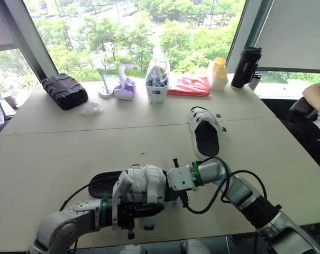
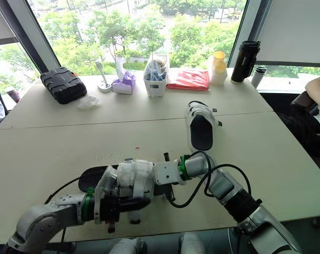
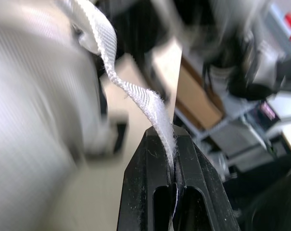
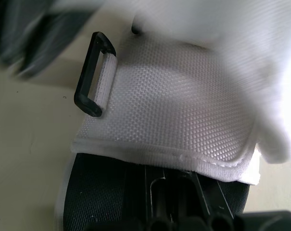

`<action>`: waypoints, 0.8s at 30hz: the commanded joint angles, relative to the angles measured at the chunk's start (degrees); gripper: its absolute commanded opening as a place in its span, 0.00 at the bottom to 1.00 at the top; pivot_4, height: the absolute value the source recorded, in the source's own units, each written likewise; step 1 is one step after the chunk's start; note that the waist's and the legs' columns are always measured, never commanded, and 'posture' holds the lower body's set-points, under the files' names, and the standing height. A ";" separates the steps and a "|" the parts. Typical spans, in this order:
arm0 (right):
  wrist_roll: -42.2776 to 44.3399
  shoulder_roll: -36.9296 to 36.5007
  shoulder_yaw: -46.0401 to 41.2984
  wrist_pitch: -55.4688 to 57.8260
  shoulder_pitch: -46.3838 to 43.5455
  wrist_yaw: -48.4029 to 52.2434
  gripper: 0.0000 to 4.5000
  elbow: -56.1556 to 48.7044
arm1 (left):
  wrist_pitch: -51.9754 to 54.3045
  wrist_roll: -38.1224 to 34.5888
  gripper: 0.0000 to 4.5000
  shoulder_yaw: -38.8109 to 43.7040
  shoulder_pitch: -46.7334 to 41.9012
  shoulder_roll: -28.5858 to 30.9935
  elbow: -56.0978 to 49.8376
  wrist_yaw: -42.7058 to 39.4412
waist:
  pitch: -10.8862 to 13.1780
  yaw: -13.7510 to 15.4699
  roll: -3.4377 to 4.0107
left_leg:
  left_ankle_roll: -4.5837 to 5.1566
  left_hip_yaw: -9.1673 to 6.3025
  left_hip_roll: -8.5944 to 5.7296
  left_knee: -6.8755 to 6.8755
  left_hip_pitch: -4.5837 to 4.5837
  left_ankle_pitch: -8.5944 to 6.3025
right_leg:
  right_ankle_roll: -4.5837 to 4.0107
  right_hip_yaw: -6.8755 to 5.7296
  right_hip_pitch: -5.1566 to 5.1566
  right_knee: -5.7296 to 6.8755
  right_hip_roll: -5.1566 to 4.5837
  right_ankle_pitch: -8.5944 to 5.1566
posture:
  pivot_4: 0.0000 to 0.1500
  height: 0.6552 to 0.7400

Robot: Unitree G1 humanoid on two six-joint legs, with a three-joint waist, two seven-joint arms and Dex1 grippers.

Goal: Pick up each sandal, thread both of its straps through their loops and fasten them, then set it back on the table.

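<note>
— At the table's near edge, what is being held?

— One sandal (image 1: 141, 185), white upper over a black sole, sits between both arms, close to the front edge of the table (image 1: 54, 153). The left gripper (image 3: 173, 144) is pinched tight on the frayed end of a white strap (image 3: 135, 91). The right gripper (image 4: 171, 185) reaches in under the mesh upper, near a black loop (image 4: 90, 74); whether it grips cannot be told.

— How much room is there around it?

— Bare tabletop lies to the left of the sandal and ahead of it, up to the seam across the middle. The second sandal (image 1: 206, 132) lies across that seam, ahead and to the right, apart from both grippers. A black cable (image 1: 223, 185) loops off the right arm, just beside the work. Along the far edge by the window stand a black case (image 1: 64, 91), a tissue box (image 1: 124, 90), a white caddy (image 1: 157, 87), a red packet (image 1: 190, 84), a yellow-capped jar (image 1: 218, 74) and a black flask (image 1: 246, 67), all well apart from the arms. A person's arm (image 1: 316, 98) shows at the far right.
</note>
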 commanded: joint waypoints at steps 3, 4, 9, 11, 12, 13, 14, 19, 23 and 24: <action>-5.41 -1.67 4.60 3.33 2.83 2.02 0.00 5.63 | 4.15 -7.38 0.01 3.92 -3.78 0.28 2.52 0.44 | -0.01 -0.11 0.02 | 0.00 0.02 -0.02 -0.02 0.00 0.00 | 0.00 0.01 -0.01 -0.01 0.00 0.01 | 1.00 1.00; -5.46 -1.69 4.62 3.22 2.73 2.00 0.00 5.74 | 4.23 -6.70 0.01 3.69 -4.31 0.80 3.57 -0.23 | -0.01 -0.11 0.02 | 0.00 0.02 -0.03 -0.01 0.00 0.00 | 0.00 0.02 -0.01 -0.01 0.00 0.02 | 1.00 1.00; -5.75 -1.60 4.69 3.02 2.53 1.76 0.00 6.01 | 5.01 -6.57 0.01 4.65 -4.59 2.85 7.87 -3.04 | -0.02 -0.09 0.02 | 0.00 0.03 -0.06 -0.01 0.00 0.00 | -0.01 0.03 -0.02 0.00 0.03 0.01 | 1.00 1.00; -5.89 -1.62 4.71 3.03 2.65 1.63 0.00 5.90 | 4.94 -6.47 0.01 5.20 -5.01 3.87 8.97 -4.20 | -0.01 -0.11 0.01 | 0.00 0.03 -0.05 0.00 0.00 0.00 | -0.01 0.03 -0.02 0.00 0.03 0.01 | 1.00 1.00; -5.90 -1.67 4.70 3.00 2.69 1.62 0.00 5.84 | 4.84 -6.23 0.01 5.40 -5.44 4.43 9.39 -4.93 | -0.01 -0.10 0.01 | 0.00 0.03 -0.05 -0.01 0.00 0.00 | -0.01 0.03 -0.02 0.00 0.03 0.01 | 1.00 1.00; -5.92 -1.67 4.68 3.02 2.72 1.56 0.00 5.83 | 5.05 -6.34 0.01 5.71 -6.13 4.96 9.99 -5.48 | -0.01 -0.08 0.01 | 0.00 0.03 -0.05 -0.01 0.01 0.00 | -0.01 0.03 -0.02 0.00 0.03 0.01 | 1.00 1.00; -5.95 -1.65 4.67 3.01 2.74 1.48 0.00 5.84 | 5.15 -6.37 0.01 5.89 -6.93 5.49 10.50 -6.14 | -0.01 -0.06 0.01 | 0.00 0.02 -0.05 -0.01 0.00 0.00 | -0.01 0.03 -0.03 0.01 0.03 0.01 | 1.00 1.00; -6.03 -1.52 4.57 2.91 2.59 1.26 0.00 6.15 | 5.80 -7.05 0.01 6.12 -12.61 4.36 12.55 -5.97 | -0.03 -0.10 -0.01 | 0.00 0.03 -0.05 0.00 0.01 0.00 | -0.01 0.02 -0.01 0.00 0.03 0.01 | 1.00 1.00; -6.10 -0.99 4.65 2.82 2.26 0.93 0.00 6.72 | 6.26 -6.77 0.01 4.44 -15.56 0.47 13.31 -4.58 | -0.03 -0.12 -0.02 | -0.01 0.03 -0.05 0.00 0.01 0.00 | 0.00 0.03 -0.01 0.00 0.02 0.03 | 1.00 1.00; -6.12 -0.88 4.67 2.80 2.20 0.85 0.00 6.84 | 6.28 -6.57 0.01 4.21 -15.87 -0.48 13.55 -4.19 | -0.03 -0.12 -0.02 | -0.01 0.03 -0.05 0.00 0.00 0.00 | -0.01 0.04 -0.02 0.00 0.02 0.03 | 1.00 1.00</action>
